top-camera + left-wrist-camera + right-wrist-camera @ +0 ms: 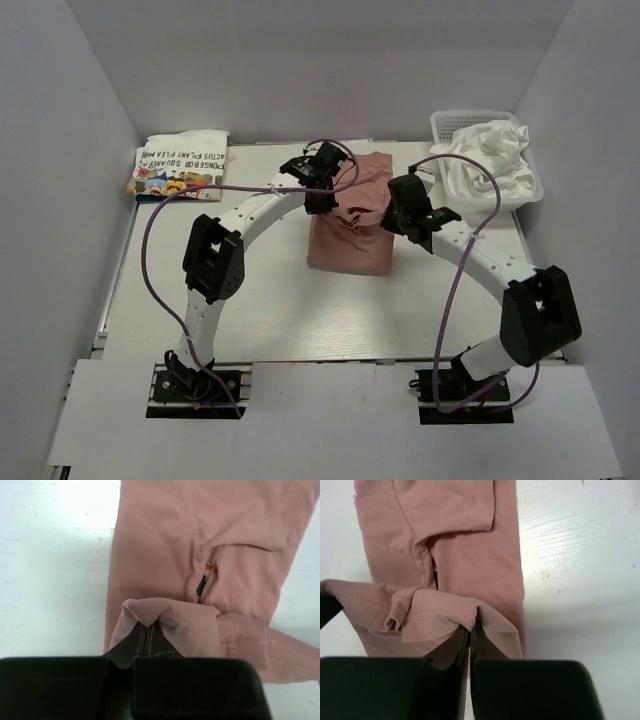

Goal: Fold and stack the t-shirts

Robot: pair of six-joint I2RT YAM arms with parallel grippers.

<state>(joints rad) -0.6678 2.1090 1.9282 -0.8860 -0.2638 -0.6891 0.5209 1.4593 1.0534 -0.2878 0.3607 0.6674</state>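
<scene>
Left wrist, right wrist: left gripper (146, 626) and right gripper (471, 622) are clamping one edge of dusty pink cotton t-shirt (200, 530), apparently raising it to fold.

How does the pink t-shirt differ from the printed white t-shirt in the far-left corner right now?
The pink t-shirt lies mid-table; the printed white t-shirt sits in the far-left corner. The pink one is only partly folded, its edge pinched and lifted by the left gripper and right gripper; the printed one lies folded flat, untouched. Both rest on the table.
</scene>
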